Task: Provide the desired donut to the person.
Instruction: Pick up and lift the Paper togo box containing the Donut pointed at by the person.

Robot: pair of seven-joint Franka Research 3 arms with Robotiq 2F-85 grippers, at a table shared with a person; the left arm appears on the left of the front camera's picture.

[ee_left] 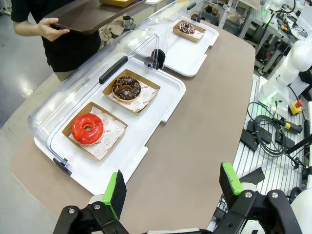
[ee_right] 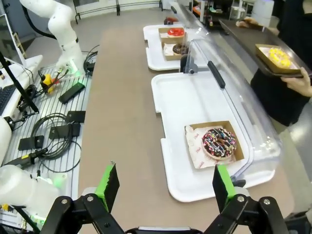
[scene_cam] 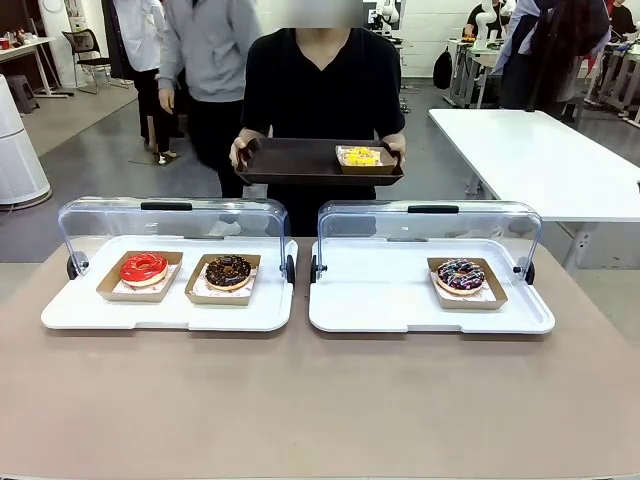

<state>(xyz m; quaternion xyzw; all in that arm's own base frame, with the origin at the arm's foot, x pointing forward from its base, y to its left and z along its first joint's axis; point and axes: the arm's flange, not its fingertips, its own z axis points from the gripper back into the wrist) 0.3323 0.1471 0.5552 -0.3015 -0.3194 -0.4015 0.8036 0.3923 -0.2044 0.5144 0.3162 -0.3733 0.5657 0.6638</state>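
The person (scene_cam: 320,90) in a black T-shirt stands at the far side holding a dark tray (scene_cam: 290,162) that carries a yellow donut (scene_cam: 360,156) in a cardboard box. On the left white tray (scene_cam: 165,315) sit a red glazed donut (scene_cam: 144,268) (ee_left: 87,128) and a chocolate donut (scene_cam: 229,271) (ee_left: 126,87), each in a box. A dark sprinkled donut (scene_cam: 460,275) (ee_right: 219,142) lies on the right white tray (scene_cam: 380,300). My left gripper (ee_left: 173,189) hangs open above the table's near side. Over the near edge by the right tray my right gripper (ee_right: 165,185) is open too.
Both display trays have clear lids (scene_cam: 180,212) tilted open toward the person. A white table (scene_cam: 540,150) stands at the back right. Bystanders stand behind the person. Cables and boxes (ee_right: 48,131) lie on the bench beside the brown tabletop (scene_cam: 320,400).
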